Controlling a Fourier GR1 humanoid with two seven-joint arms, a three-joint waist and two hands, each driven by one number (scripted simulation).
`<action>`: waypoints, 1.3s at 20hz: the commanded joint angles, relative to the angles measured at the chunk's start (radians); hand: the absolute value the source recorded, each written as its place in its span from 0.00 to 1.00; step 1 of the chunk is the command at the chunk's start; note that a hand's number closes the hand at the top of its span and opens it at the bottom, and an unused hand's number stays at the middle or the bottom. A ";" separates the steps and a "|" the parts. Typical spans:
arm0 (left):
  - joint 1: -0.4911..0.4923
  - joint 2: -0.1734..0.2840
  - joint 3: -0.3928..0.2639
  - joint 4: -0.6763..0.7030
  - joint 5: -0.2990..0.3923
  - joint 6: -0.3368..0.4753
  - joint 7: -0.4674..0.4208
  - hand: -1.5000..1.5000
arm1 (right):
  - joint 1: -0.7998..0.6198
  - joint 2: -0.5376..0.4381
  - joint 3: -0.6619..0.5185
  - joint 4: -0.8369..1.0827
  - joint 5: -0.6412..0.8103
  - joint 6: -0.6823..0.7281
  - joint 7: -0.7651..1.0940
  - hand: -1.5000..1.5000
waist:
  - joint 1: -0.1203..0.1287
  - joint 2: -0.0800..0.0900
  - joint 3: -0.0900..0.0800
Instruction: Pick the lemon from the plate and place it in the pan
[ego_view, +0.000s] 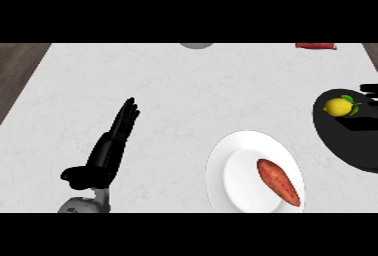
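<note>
Lemon (338, 106) sits in pan (347, 145) w/ right hand (369, 90) barely showing, fingers can't tell. Looks light, firm, rolls; grip round middle. Left hand (111, 145) straight-fingered, resting.

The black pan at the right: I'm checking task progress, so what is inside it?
The round black pan holds a yellow lemon with green leaves. Its right part runs out of view, so anything there cannot be seen.
</note>
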 joint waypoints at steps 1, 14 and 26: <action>-0.040 0.013 0.017 0.027 0.008 -0.021 -0.002 0.50 | -0.028 0.005 -0.017 0.103 -0.029 0.075 -0.095 0.00 | -0.003 0.003 0.002; 0.028 -0.003 0.003 -0.052 -0.013 0.019 0.042 0.50 | -0.025 -0.087 -0.275 0.136 -0.314 0.209 -0.346 0.00 | -0.029 -0.012 0.000; 0.034 0.022 0.036 -0.001 -0.009 -0.021 -0.018 0.50 | 0.179 -0.223 -0.283 0.163 -0.407 0.716 -0.529 0.00 | -0.049 -0.019 -0.002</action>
